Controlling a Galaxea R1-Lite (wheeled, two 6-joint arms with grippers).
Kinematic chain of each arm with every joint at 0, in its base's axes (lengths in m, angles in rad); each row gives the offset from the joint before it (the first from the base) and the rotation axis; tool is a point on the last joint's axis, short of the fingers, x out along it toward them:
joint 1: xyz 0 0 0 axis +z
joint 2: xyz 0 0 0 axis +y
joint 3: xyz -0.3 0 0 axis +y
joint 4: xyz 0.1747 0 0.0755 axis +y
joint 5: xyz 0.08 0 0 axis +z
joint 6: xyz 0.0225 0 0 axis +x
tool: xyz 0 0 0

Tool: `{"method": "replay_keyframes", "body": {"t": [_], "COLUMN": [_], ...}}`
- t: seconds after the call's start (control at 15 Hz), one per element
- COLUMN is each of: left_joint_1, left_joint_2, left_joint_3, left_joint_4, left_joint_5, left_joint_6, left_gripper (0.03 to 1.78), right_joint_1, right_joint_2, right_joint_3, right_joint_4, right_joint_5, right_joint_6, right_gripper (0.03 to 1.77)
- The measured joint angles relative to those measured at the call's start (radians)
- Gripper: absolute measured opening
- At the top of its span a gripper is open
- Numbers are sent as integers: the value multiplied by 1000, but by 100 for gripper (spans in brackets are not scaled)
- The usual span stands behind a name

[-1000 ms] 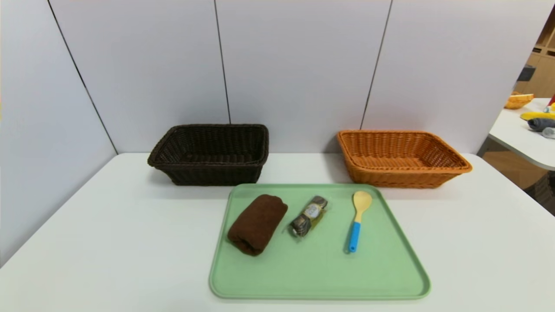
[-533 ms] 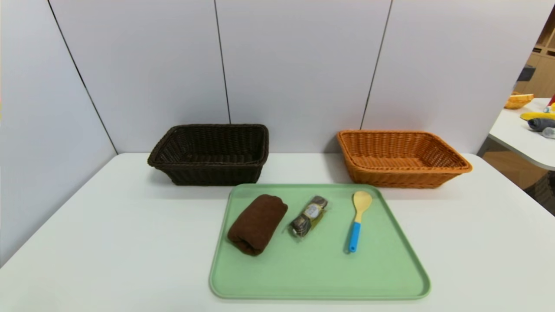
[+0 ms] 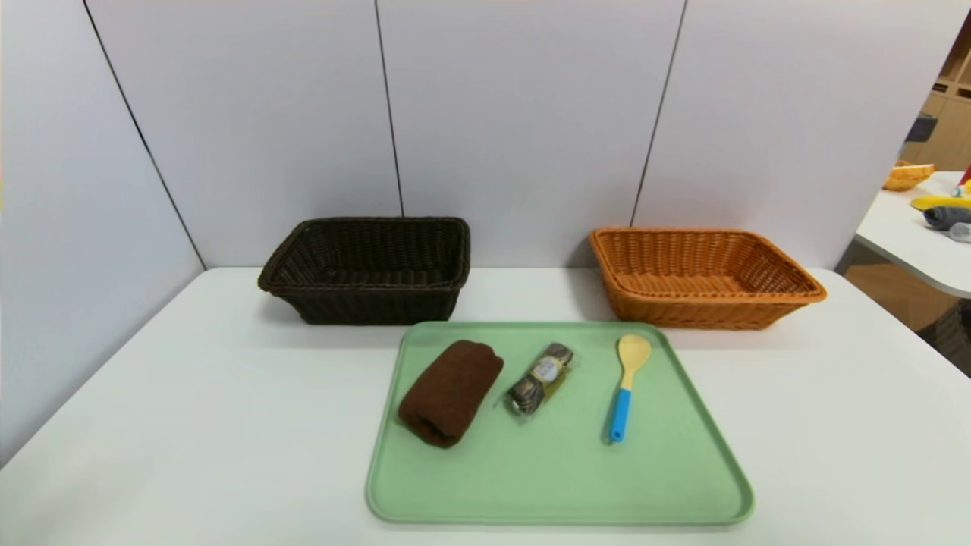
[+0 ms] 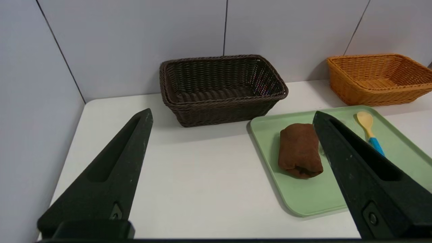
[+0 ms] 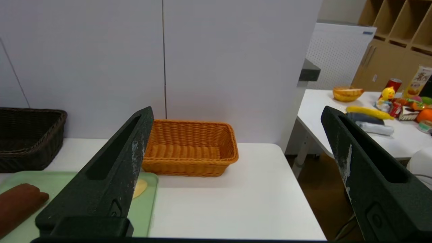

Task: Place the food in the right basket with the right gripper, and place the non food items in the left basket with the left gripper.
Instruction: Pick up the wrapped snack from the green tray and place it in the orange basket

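Note:
On the green tray [image 3: 561, 485] lie three things in a row: a dark brown rolled towel [image 3: 450, 391], a shiny food packet [image 3: 540, 378] with a pale label, and a pale yellow spoon [image 3: 626, 385] with a blue handle. Behind the tray stand the dark brown basket [image 3: 368, 269] on the left and the orange basket [image 3: 702, 277] on the right, both with nothing in them. Neither arm shows in the head view. My left gripper [image 4: 231, 116] is open, held back near the table's front left, with the towel [image 4: 299, 150] off to its side. My right gripper [image 5: 236, 113] is open at the front right, facing the orange basket [image 5: 190, 148].
Grey partition panels [image 3: 523, 114] close off the back and left of the white table [image 3: 190, 425]. A second table [image 5: 371, 121] with toys and packets stands off to the right, past a gap of floor.

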Motion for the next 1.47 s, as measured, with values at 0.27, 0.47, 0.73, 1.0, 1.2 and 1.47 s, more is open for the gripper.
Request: {"method": "replay_keyframes", "body": {"t": [0.27,0.47,0.73,1.0,1.2,1.47], "left_joint_1": [0,0,-2,-2,-1,2], "left_joint_2": [149,257,353,352,283,219], "left_joint_3": [-40,-47,-52,-32,29,56], "left_joint_4": [-84,-123,-130,-152,-152,-151], "left_joint_5": [-1,-1,11,20,50,87], "left_joint_6": [-23,-61,-52,-47,-53,-60], "left_gripper": [169,169,169,169,169,169], "right_joint_1": [18,135,277,290,290,287], "right_joint_2": [174,314,446,447,384,327], "right_joint_3": [-37,-69,-85,-37,59,96], "right_joint_4": [20,23,24,26,25,34], "right_joint_5": [21,5,-59,-121,-139,-142], "right_joint_6": [-2,53,136,109,87,86], "right_gripper": [171,171,171,171,171,171]}}
